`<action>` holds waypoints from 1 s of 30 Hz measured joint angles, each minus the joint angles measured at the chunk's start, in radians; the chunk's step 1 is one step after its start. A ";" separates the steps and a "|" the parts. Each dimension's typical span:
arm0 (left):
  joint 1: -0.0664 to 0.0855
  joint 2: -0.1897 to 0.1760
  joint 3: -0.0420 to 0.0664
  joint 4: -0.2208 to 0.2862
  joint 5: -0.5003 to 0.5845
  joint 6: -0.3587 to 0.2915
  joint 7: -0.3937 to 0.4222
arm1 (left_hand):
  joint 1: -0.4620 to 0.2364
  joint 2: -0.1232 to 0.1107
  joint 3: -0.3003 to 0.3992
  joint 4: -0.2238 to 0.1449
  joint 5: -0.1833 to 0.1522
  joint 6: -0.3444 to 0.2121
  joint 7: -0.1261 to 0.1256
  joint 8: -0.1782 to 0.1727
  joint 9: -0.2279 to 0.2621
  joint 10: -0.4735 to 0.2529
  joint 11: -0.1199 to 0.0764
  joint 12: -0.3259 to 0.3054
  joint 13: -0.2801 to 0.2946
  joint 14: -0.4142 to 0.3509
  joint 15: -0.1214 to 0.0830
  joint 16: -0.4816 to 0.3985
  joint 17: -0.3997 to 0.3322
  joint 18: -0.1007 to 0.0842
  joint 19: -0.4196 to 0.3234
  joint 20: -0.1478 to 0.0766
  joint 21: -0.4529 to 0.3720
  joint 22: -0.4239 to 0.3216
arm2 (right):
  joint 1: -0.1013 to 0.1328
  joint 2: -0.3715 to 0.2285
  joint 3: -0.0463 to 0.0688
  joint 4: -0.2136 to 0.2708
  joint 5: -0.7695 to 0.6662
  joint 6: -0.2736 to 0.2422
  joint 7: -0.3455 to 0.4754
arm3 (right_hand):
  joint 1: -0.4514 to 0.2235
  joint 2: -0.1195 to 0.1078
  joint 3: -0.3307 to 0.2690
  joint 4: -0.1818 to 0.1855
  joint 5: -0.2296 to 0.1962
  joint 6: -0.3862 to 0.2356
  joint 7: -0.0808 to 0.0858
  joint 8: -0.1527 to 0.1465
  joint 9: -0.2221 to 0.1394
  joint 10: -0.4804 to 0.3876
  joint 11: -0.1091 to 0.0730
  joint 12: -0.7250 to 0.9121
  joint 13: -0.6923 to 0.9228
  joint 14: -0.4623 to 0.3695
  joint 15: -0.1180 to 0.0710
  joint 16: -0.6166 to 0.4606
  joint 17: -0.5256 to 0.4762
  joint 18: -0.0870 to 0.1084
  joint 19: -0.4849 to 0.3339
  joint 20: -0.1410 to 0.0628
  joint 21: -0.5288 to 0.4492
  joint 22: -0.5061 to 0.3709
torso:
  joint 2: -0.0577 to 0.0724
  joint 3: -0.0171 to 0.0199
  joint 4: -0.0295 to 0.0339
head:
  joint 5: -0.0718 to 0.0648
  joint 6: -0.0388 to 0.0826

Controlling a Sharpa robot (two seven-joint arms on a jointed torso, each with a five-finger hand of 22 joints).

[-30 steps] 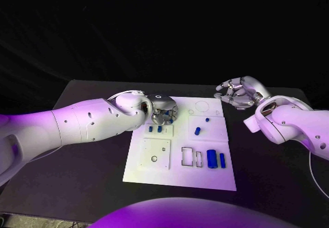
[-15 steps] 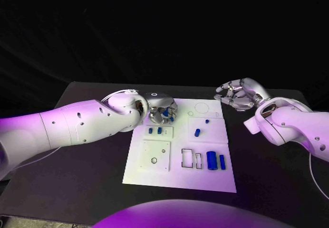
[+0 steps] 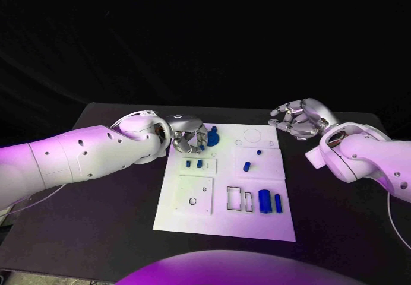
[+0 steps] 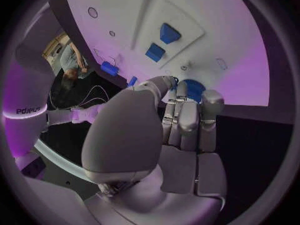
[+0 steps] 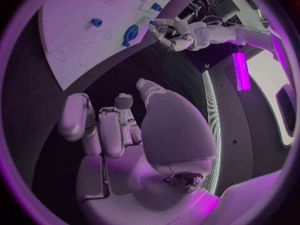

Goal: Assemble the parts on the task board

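Note:
The white task board (image 3: 257, 222) lies mid-table. A round blue part (image 3: 212, 136) sits at its far left corner, seen just beyond my left hand's fingertips (image 4: 211, 101) as a blue disc (image 4: 194, 90). My left hand (image 3: 182, 138) hovers beside that part at the board's edge, fingers curled and holding something. Two small blue blocks (image 3: 193, 161) lie nearer on the board, two blue pegs (image 3: 249, 161) stand mid-board, and two blue cylinders (image 3: 269, 200) lie at the near right. My right hand (image 3: 299, 119) hangs off the board's far right corner, fingers curled in, empty.
Rectangular recesses (image 3: 239, 197) and a square plate with holes (image 3: 194, 193) take up the board's near half. Black table (image 3: 103, 208) surrounds the board. The right wrist view shows the board (image 5: 69, 40) and my left hand (image 5: 170, 32) across it.
My left hand has drawn back leftward off the board's far left corner, uncovering the round blue part it had been over. The right hand has barely moved.

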 measured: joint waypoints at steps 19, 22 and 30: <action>-0.001 -0.029 0.000 0.002 0.017 0.050 -0.007 | 0.000 0.000 0.003 -0.003 0.000 0.003 0.003 -0.002 0.000 0.007 0.000 -0.004 0.000 0.000 0.000 0.000 -0.009 0.000 0.000 0.000 0.000 -0.003 | -0.001 -0.001 0.000 0.000 -0.004 0.000 0.000 | 0.000 0.000 0.000 0.000 0.000 0.000 0.000 0.000 0.000 0.001 0.001 0.000 -0.003 0.000 0.000 0.000 -0.001 0.000 0.000 0.000 0.000 -0.002 | 0.000 -0.0003 -0.0005 | 0.007 -0.006; -0.001 -0.029 0.000 0.002 0.018 0.054 -0.008 | 0.000 0.000 0.003 -0.003 0.000 0.003 0.003 -0.002 0.000 0.007 0.000 -0.004 0.000 0.000 0.000 0.000 -0.009 0.000 0.000 0.000 0.000 -0.003 | -0.001 -0.001 0.000 0.000 -0.005 0.000 0.000 | 0.000 0.000 0.000 0.000 0.000 0.000 0.000 0.000 0.000 0.001 0.001 0.000 -0.003 0.000 0.000 0.000 -0.001 0.000 0.000 0.000 0.000 -0.002 | 0.000 0.0000 -0.0008 | 0.008 -0.007; -0.002 -0.021 0.000 -0.003 0.015 0.057 -0.015 | 0.000 0.000 0.003 -0.003 0.000 0.003 0.003 -0.002 -0.001 0.007 0.000 -0.004 0.000 0.000 0.000 0.000 -0.010 0.000 0.000 0.000 -0.001 -0.004 | -0.001 0.000 0.000 0.000 -0.007 0.000 0.000 | 0.000 0.000 0.000 0.000 0.000 0.000 0.000 0.000 0.000 0.001 0.001 0.000 -0.003 0.000 0.000 0.000 -0.001 0.000 0.000 0.000 0.000 -0.002 | 0.000 0.0006 -0.0011 | 0.008 -0.007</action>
